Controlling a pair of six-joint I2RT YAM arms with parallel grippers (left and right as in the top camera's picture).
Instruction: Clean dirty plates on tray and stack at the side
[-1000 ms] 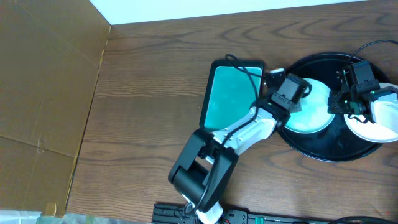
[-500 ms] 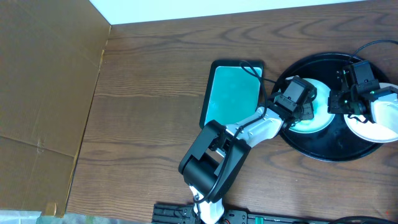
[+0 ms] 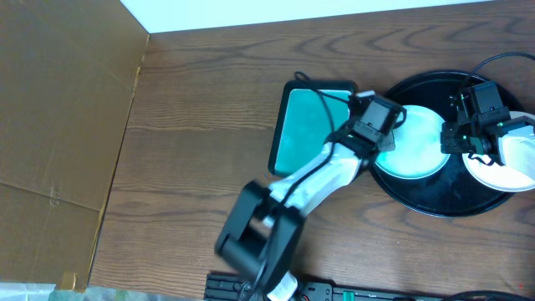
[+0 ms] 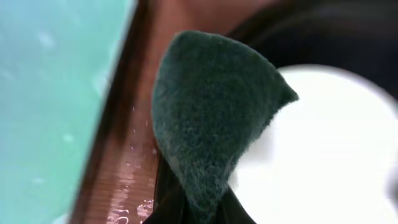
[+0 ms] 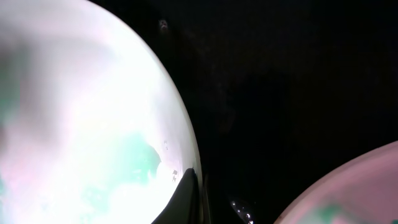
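Note:
The round black tray [image 3: 435, 201] sits at the right of the table. A pale aqua plate [image 3: 422, 142] lies in its left half and a white plate [image 3: 512, 164] lies at its right edge; only these two plates show. My left gripper [image 3: 386, 138] is shut on a dark green scouring pad [image 4: 211, 118], held over the aqua plate's left rim [image 4: 329, 155]. My right gripper [image 3: 458, 142] is shut on the aqua plate's right rim [image 5: 81, 124], one finger [image 5: 189, 199] lying on the edge. The white plate shows at the lower right of the right wrist view [image 5: 364, 193].
A rectangular teal tray with a black rim [image 3: 305, 125] lies just left of the round tray and shows in the left wrist view [image 4: 50, 93]. A brown cardboard sheet [image 3: 58, 125] covers the table's left side. A cable [image 3: 501, 63] runs in at the top right.
My left gripper with the pad slid right onto the aqua plate, then back left to the plate's left rim. The right gripper has not moved.

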